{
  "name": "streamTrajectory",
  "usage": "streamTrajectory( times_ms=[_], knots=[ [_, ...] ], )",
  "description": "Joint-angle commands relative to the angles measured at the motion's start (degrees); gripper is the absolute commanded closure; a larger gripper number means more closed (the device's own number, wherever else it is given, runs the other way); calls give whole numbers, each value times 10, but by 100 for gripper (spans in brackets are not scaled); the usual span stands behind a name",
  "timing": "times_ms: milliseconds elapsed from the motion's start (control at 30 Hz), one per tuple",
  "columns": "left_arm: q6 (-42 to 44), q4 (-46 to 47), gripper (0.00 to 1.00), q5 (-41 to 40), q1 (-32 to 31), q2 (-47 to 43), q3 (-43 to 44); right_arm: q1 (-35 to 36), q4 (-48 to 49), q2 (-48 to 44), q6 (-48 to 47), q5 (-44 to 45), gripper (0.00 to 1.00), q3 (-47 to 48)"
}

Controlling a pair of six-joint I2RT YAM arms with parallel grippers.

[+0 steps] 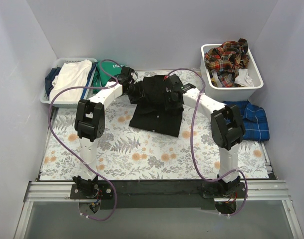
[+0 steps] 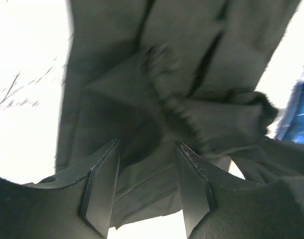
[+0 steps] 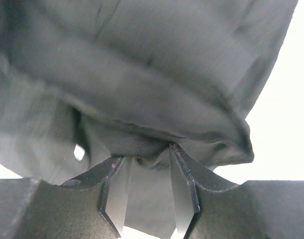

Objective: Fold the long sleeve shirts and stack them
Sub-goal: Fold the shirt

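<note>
Two arms are reaching out from the near edge of the table (image 1: 142,155) and bending inward toward its middle. At the far left a basket (image 1: 48,97) is holding a white cloth (image 1: 70,79), with a green top (image 1: 99,75) lying against its right side.

Next to it, the left arm (image 1: 89,119) is rising from its base, folding at the elbow and stretching its forearm away and to the right. This is bringing the left gripper (image 1: 134,91) against the left edge of the black shirt (image 1: 157,109). In the wrist view its fingers (image 2: 99,186) are standing partly apart with dark cloth showing in the gap. Whether they are pinching that cloth cannot be told.

The black shirt is lying in the middle of the table between the two grippers. Its long axis is running from the far side toward the near edge, leaning slightly to the right. Its far part is bunching up and its near part is lying flat, button line showing.

The right arm (image 1: 227,129) is mirroring the left one, forearm angling away and to the left. The right gripper (image 1: 173,92) is closing on a bunched fold of the black shirt.

Farther right, a bin (image 1: 234,89) is holding red-orange plaid shirts (image 1: 227,57), and a blue plaid shirt (image 1: 251,119) is lying on the table in front of it.
</note>
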Motion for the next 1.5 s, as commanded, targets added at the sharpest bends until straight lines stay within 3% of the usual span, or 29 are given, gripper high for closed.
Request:
streamTrajectory(
  times_ms=[0,267,367,467,633,800,933,1100,1467],
  knots=[
    [-58,125,53,37,-2,-15,-1,-36,18,23,23,56,57,67],
    [-172,277,52,59,-3,52,97,-87,35,118,-1,48,58,263],
    [-203,326,51,79,-3,54,101,-88,38,121,-18,28,58,277],
    [-192,328,51,85,-3,36,91,-88,51,86,-27,-8,58,227],
    [-150,326,49,50,-2,-68,-14,-87,99,-27,-22,-37,58,53],
    [-111,266,48,88,-9,-138,-82,-72,101,-108,-61,-70,58,-37],
    [-67,183,49,76,-37,-167,-122,-68,85,-104,-68,-147,58,-84],
    [-41,103,50,58,-71,-189,-206,-51,37,-43,-90,-209,59,-64],
    [-69,81,51,5,-75,-304,-331,-3,16,-98,-96,-217,60,-229]
  ],
)
